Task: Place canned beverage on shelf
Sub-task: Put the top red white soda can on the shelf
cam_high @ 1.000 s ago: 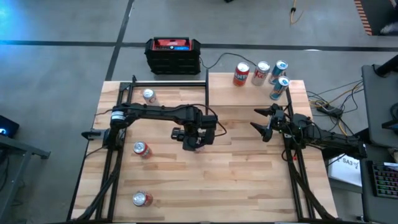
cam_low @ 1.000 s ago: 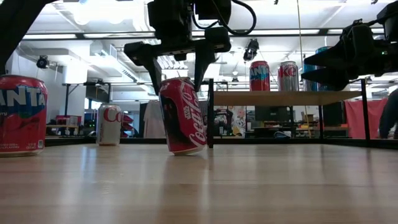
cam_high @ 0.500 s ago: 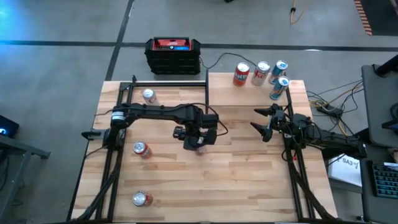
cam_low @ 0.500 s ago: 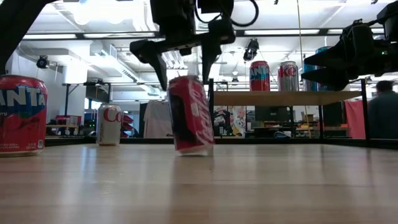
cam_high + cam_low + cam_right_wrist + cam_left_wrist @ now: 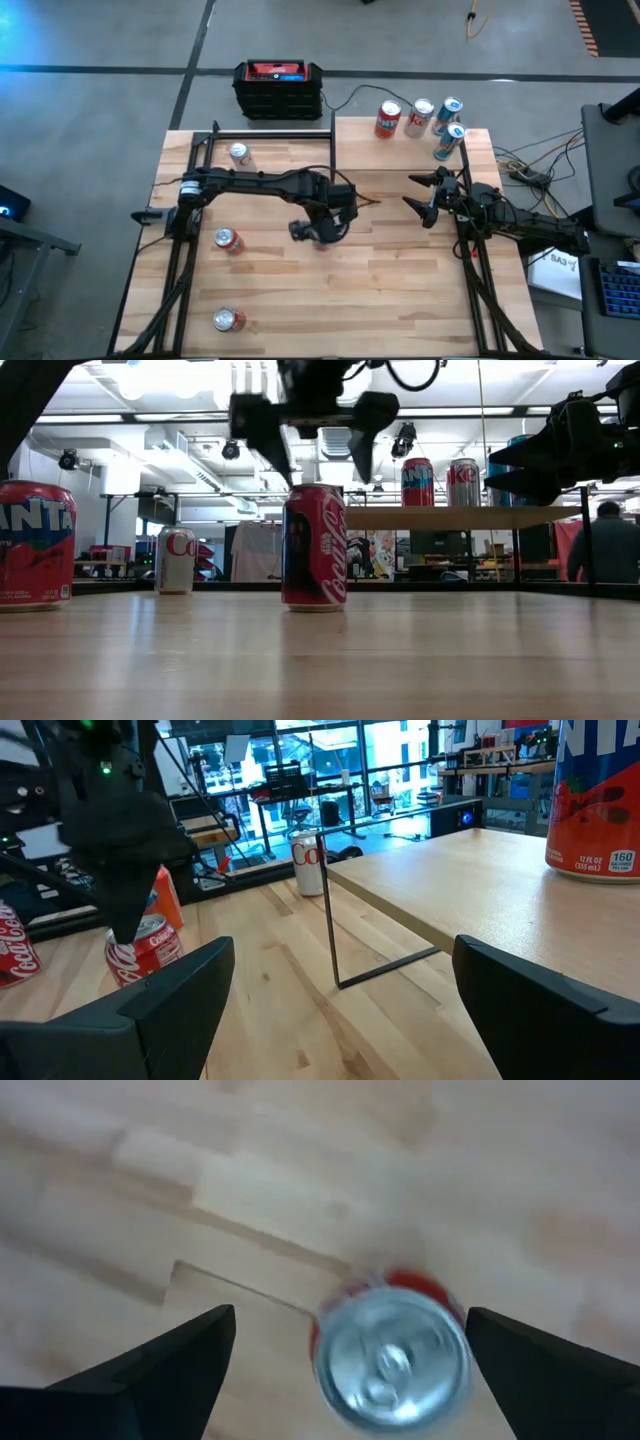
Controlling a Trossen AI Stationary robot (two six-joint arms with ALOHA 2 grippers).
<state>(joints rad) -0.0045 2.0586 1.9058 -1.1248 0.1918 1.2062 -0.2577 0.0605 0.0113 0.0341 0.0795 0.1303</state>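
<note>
Left gripper point(image 5: 320, 455) spread; right gripper point(image 5: 420, 195) spread

A robotics lab: concrete floor point(image 5: 100, 110), ceiling strip lights point(image 5: 440, 410), loose cables point(image 5: 520, 165) off the bench's right edge, glass partitions point(image 5: 400, 760) behind.

Wooden table point(image 5: 400, 300) carries red cans point(image 5: 228, 239); shelf point(image 5: 480, 150) holds four cans point(image 5: 420, 118).

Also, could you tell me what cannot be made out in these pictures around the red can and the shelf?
- High view: the red can is hidden under the left gripper.
- Left wrist view: motion blur hides the can's label.
- Low view: the shelf shows edge-on, so its top is hidden; the right gripper covers some cans on it.
- Right wrist view: the Fanta can is cut off by the picture's edge.
</note>
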